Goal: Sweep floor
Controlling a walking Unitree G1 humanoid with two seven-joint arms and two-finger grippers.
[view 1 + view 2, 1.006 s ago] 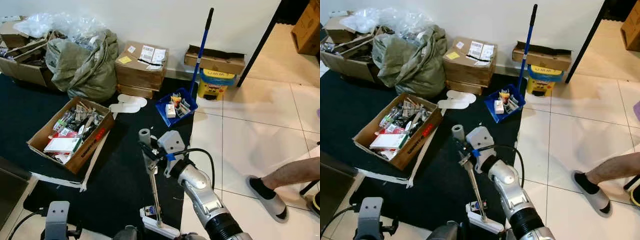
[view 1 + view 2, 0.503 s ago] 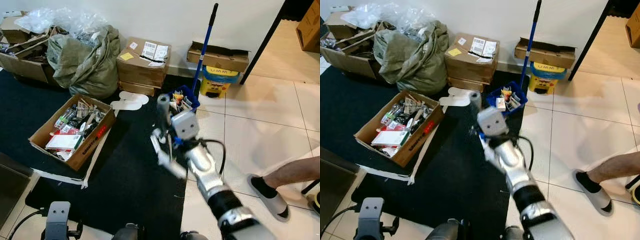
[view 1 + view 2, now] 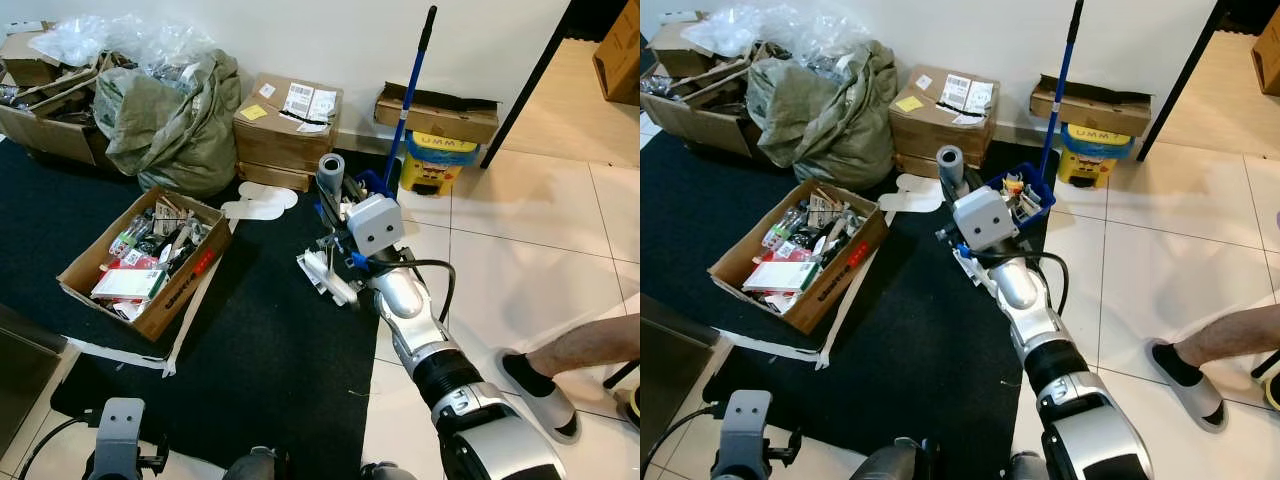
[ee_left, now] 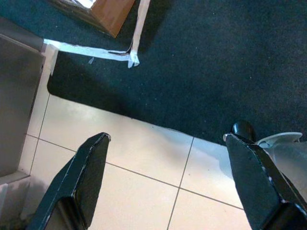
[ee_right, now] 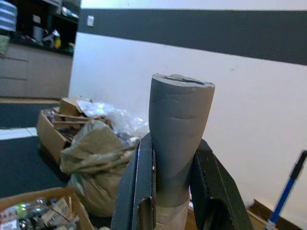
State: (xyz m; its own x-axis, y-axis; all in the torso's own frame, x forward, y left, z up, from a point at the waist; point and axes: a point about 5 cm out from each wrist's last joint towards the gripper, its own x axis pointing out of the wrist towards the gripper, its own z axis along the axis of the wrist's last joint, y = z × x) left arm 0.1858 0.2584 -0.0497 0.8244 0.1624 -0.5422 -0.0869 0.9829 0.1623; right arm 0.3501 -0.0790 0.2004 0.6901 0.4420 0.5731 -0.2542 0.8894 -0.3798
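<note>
Right gripper (image 5: pixel 168 191) clamps one broom handle (image 5: pixel 178 129).

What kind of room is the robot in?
Probably a storeroom or cluttered corner of a home: cardboard boxes and a stuffed sack sit against the wall, an open box of odds and ends on a dark carpet.

**What I cannot fully see**

My own right wrist housing covers most of the broom shaft (image 3: pixel 330 262), leaving its white head half showing. The blue dustpan (image 3: pixel 372 186) at twelve o'clock sits largely behind my arm. At four o'clock, a person's leg (image 3: pixel 585 346) is cut off by the frame edge. The open cardboard box's contents (image 3: pixel 150 250) are too small to identify.
</note>
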